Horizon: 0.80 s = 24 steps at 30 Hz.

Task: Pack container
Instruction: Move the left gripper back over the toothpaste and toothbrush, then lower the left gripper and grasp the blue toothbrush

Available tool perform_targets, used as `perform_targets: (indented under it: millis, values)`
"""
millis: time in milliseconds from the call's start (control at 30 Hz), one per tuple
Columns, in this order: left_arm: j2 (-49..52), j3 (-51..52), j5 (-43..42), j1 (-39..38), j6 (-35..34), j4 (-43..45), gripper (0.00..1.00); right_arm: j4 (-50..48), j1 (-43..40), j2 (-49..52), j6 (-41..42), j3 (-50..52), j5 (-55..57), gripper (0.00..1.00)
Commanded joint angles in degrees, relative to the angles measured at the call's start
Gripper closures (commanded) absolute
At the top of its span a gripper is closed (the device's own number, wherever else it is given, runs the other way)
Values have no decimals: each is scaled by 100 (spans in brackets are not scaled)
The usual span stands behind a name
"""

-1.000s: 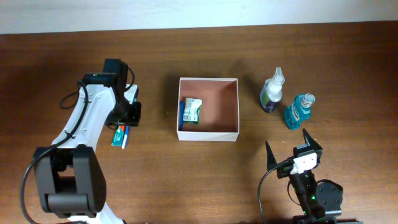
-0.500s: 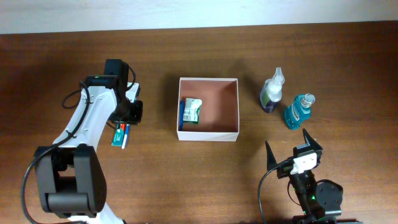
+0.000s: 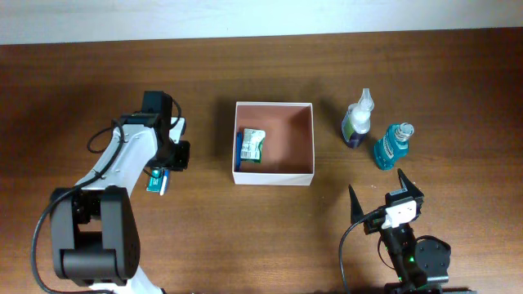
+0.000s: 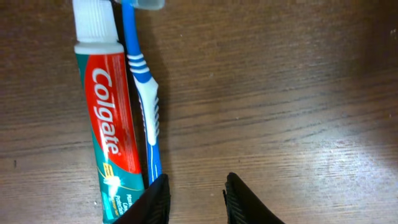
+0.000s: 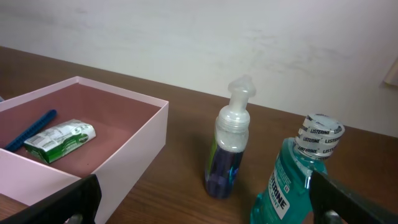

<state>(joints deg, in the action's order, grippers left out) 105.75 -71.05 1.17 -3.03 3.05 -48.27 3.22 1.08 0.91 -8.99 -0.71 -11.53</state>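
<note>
Hovering low over the dark wooden table (image 3: 245, 245), the left hand (image 4: 197, 182) has its black fingers slightly apart over bare wood, one just beside a blue-and-white toothbrush (image 4: 146, 102) lying alongside a red-and-green toothpaste tube (image 4: 109, 124). The square white-walled container (image 3: 274, 178) with a pinkish-brown inside sits mid-table, with a green-and-white packet (image 3: 253, 144) and a blue stick (image 3: 239, 145) by its left wall. The right hand (image 3: 382, 196) gapes wide and empty, facing a clear pump bottle of purple liquid (image 5: 231, 146) and a teal mouthwash bottle (image 5: 298, 180).

The container (image 5: 135, 144) holds a green-white packet (image 5: 60, 140); beside it stand a pump bottle (image 5: 229, 149) and a teal Listerine bottle (image 5: 293, 183).
</note>
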Motion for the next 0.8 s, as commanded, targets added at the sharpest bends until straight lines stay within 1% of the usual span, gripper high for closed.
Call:
perform_targets:
  millis: [0, 267, 400, 433, 467, 500, 767]
  values:
    - [-44, 63, 140, 20, 68, 74, 70, 4, -46, -39, 22, 39, 13, 2]
    - [-44, 101, 168, 20, 70, 227, 68, 7, -46, -39, 22, 39, 13, 2]
    - [-44, 190, 319, 20, 70, 424, 67, 4, -46, -39, 22, 39, 13, 2]
    - [-44, 225, 319, 22, 70, 494, 67, 7, -46, -39, 22, 39, 15, 2]
    - [-44, 254, 319, 22, 70, 546, 62, 4, -46, -39, 22, 39, 13, 2]
    - [-44, 280, 332, 22, 70, 588, 62, 4, -46, -39, 22, 39, 13, 2]
    - [-44, 595, 339, 22, 72, 977, 61, 4, -46, -39, 22, 39, 13, 2]
